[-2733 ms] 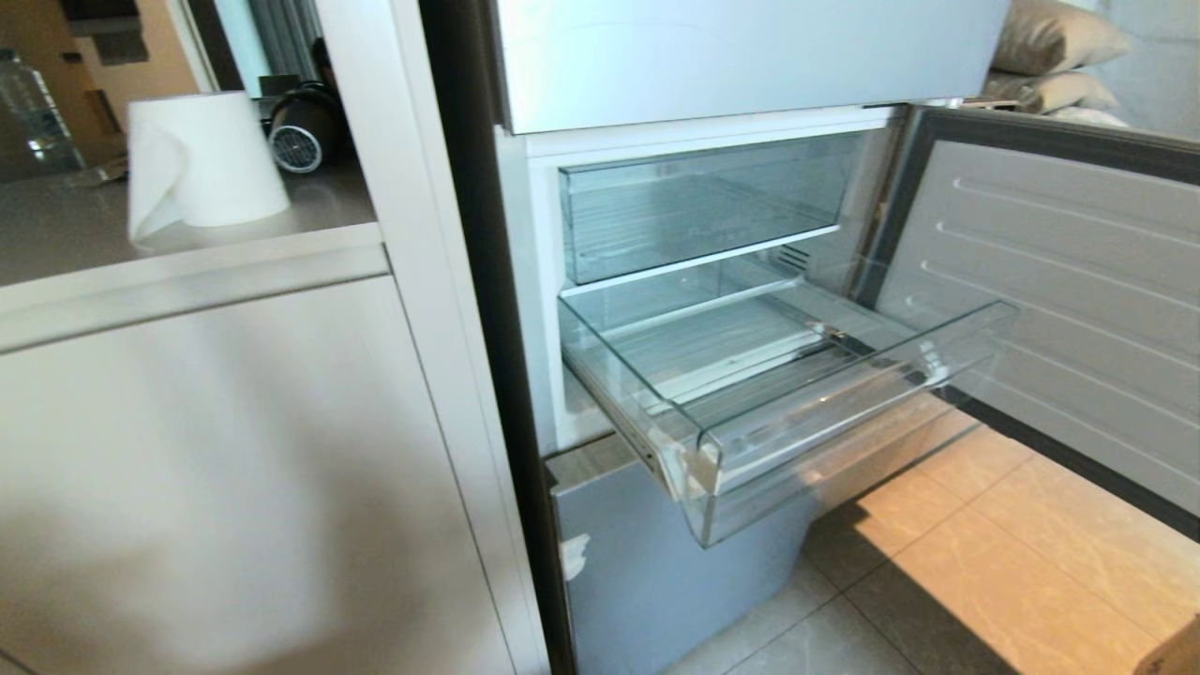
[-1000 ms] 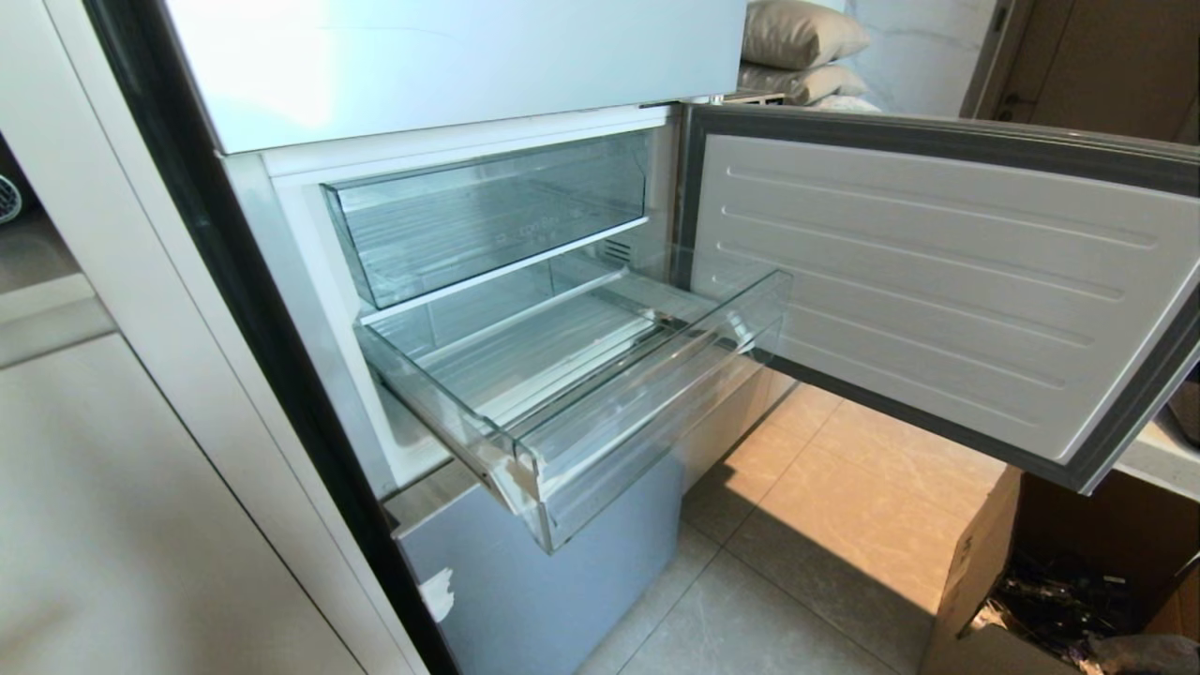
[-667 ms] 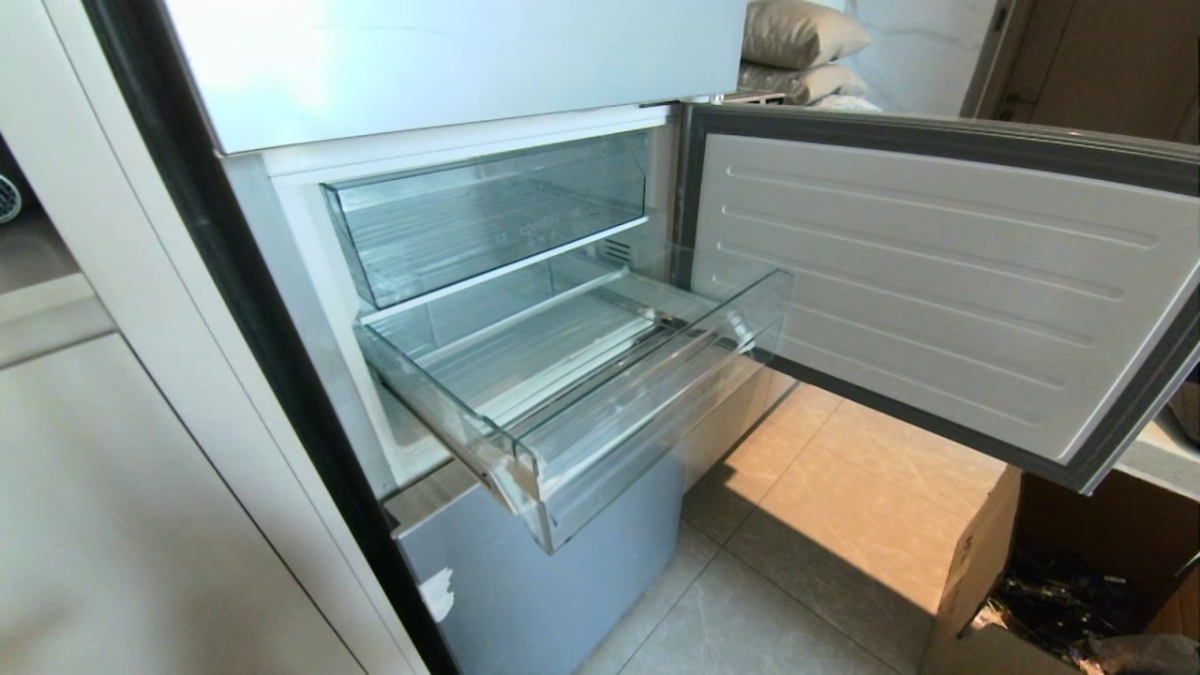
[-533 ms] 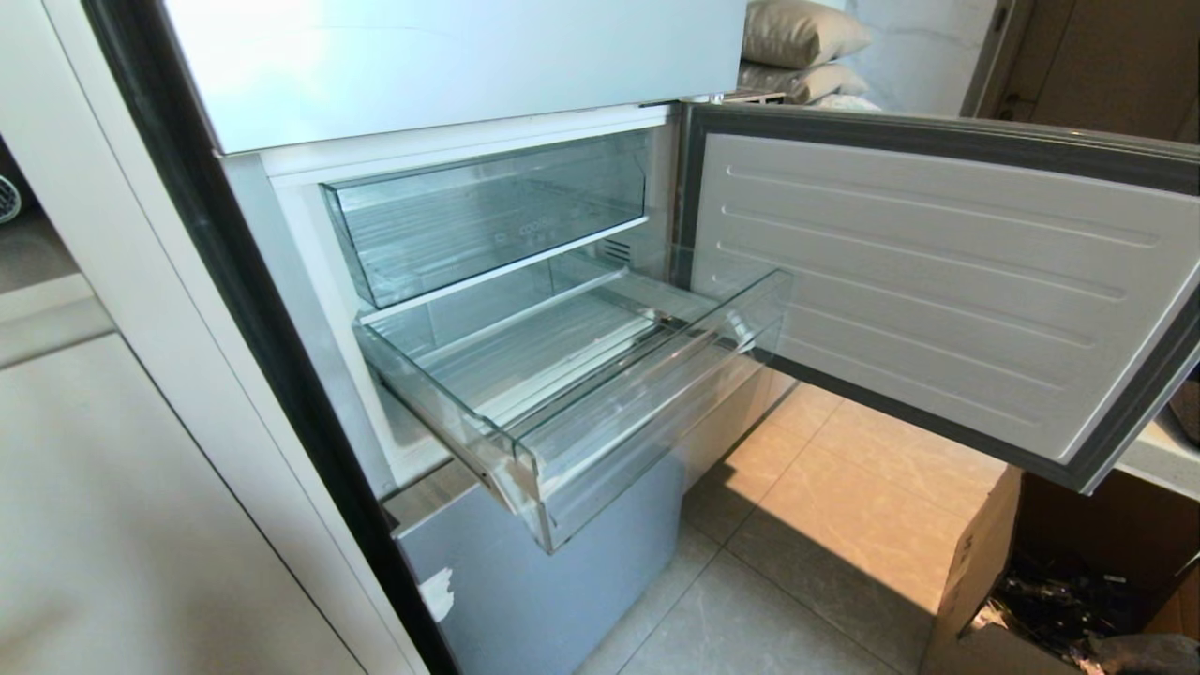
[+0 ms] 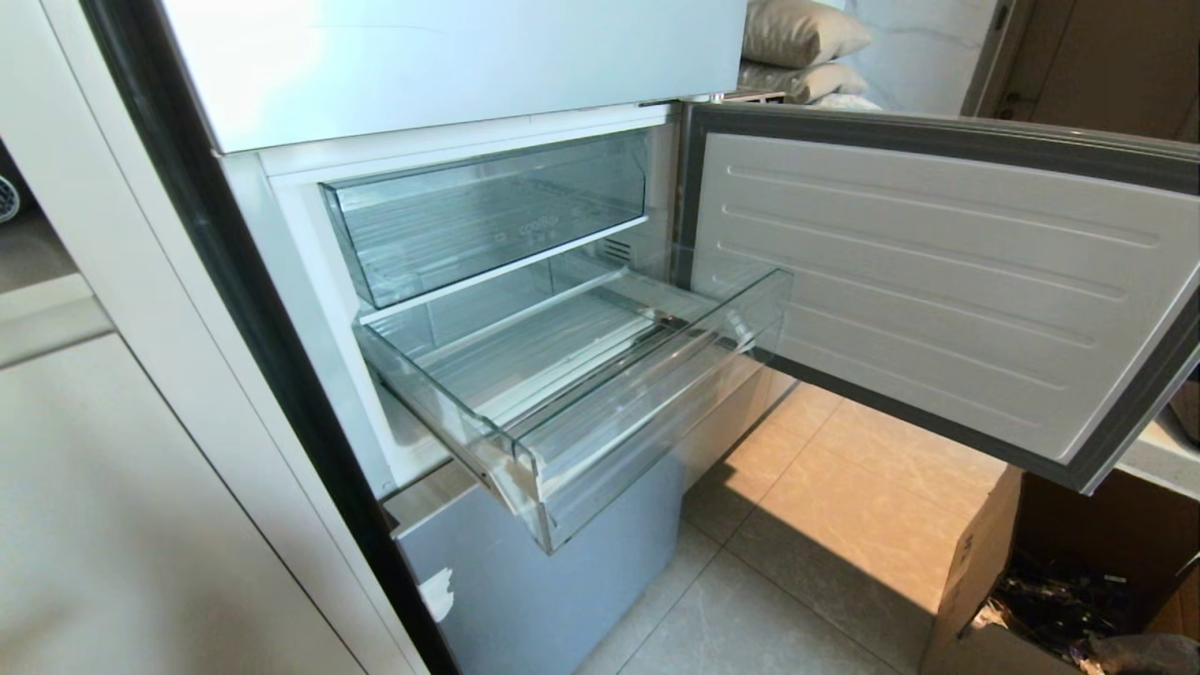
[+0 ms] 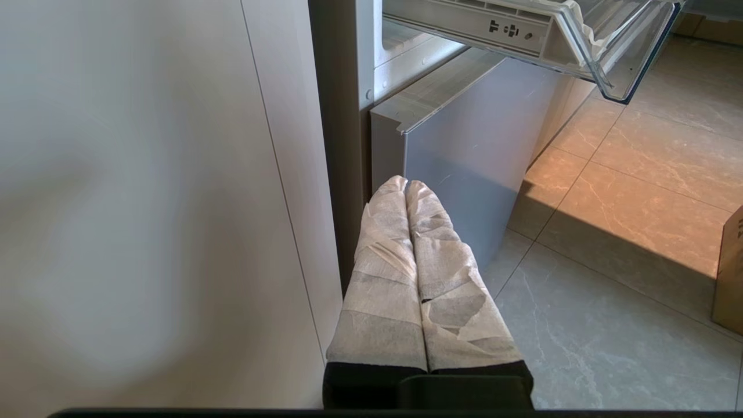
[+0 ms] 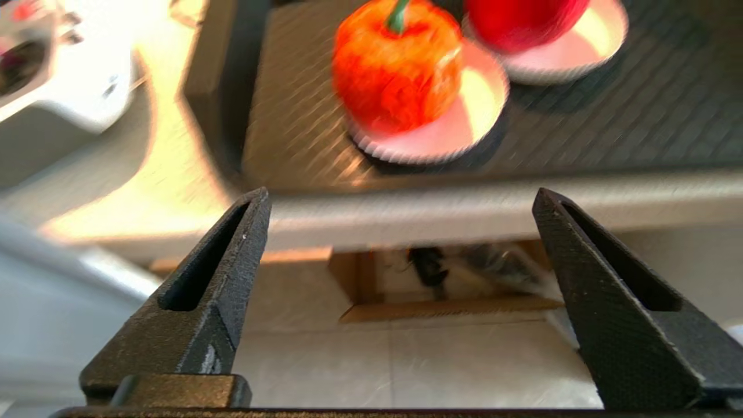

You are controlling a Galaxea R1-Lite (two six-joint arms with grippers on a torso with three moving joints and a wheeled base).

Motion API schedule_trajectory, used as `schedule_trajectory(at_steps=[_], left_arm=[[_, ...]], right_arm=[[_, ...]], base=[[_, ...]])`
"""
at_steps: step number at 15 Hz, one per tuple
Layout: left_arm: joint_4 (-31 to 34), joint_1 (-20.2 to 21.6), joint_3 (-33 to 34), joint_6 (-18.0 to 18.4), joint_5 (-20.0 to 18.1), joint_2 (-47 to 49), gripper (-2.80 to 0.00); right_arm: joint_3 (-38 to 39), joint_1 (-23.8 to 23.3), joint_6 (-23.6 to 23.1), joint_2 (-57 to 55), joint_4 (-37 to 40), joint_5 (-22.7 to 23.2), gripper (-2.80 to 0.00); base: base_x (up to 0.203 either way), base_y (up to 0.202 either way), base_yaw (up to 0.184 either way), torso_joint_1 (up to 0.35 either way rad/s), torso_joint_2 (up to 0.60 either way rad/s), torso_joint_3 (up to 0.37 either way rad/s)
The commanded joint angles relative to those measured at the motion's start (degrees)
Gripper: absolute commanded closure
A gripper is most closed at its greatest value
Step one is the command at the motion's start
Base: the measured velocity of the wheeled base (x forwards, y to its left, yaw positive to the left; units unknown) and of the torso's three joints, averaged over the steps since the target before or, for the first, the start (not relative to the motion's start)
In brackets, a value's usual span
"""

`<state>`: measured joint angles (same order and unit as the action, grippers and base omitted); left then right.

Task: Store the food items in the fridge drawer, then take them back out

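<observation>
Between the wide-spread, empty fingers of the right end effector [image 7: 400, 200], beyond the pale table [image 7: 441, 212] edge, the orange pepper-like food item [image 7: 397, 64] sits on a white dish [image 7: 458, 125], apart from the tips, with a red food item [image 7: 522, 20] on a second dish just behind it. Low beside the fridge, the left end effector [image 6: 406, 184] points forward with its wrapped fingers [image 6: 383, 273] pressed together, holding nothing. Farther up, the fridge drawer [image 5: 562, 450] stands pulled out and bare beside the open door [image 5: 937, 281].
</observation>
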<state>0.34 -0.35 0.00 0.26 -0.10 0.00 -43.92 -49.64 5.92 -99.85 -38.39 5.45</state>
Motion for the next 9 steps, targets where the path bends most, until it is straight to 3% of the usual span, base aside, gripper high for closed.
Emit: schedule_trajectory(at_steps=[1,9], left_arm=[[0.01,0.00,0.00,0.00,0.01,0.00,0.00],[0.01,0.06,0.00,0.00,0.01,0.00,0.00]], right_arm=[[-3.35,-0.02,-0.09,-4.92,-0.52,-0.72,-2.80],[-17.18,-0.02,-0.20,-16.28,-0.46,-1.14,-2.80]], base=[[0.000,0.000,0.000,0.000,0.00,0.000],[0.000,0.000,0.000,0.000,0.00,0.000]])
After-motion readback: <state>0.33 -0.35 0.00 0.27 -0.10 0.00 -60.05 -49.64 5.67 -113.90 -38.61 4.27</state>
